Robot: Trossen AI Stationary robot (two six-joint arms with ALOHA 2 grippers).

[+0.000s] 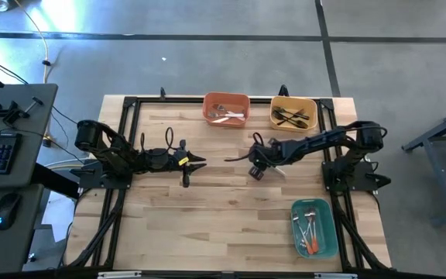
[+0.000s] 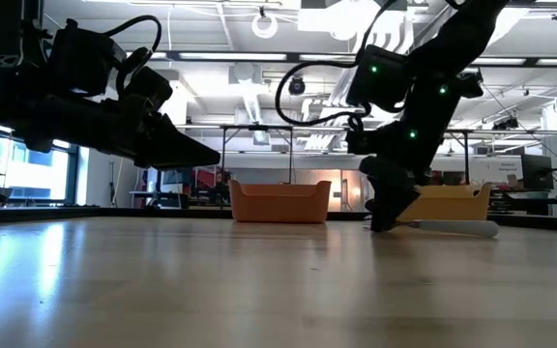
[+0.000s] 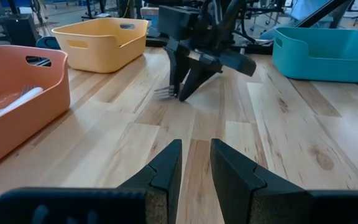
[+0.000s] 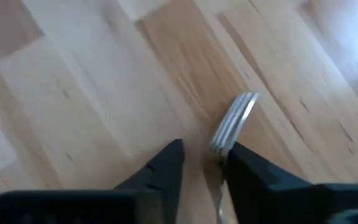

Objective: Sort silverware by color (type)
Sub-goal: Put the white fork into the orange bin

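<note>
A white-handled fork lies flat on the table; its handle point(image 2: 453, 228) and silver head point(image 4: 235, 118) show. My right gripper point(image 1: 255, 170) points down at it, open, with a finger on either side of the fork's neck point(image 4: 219, 196). My left gripper point(image 1: 198, 161) hovers above the table's middle left, narrowly open and empty point(image 3: 196, 152), pointing toward the right gripper point(image 3: 184, 92). White forks lie in the orange bin point(image 1: 225, 108), black forks in the yellow bin point(image 1: 293, 113), and red-orange forks in the teal bin point(image 1: 313, 227). My right gripper comes at the fork from above, pointing down, with its fingers across the neck just behind the head. One finger point(image 4: 253, 174) stands right beside the head's edge; I cannot tell whether it touches. The fork lies flat on the table.
The orange and yellow bins stand side by side at the table's far edge, and the teal bin stands at the near right. Bare wooden tabletop point(image 1: 207, 225) spreads across the near middle and left. Dark arm frames run along both side edges.
</note>
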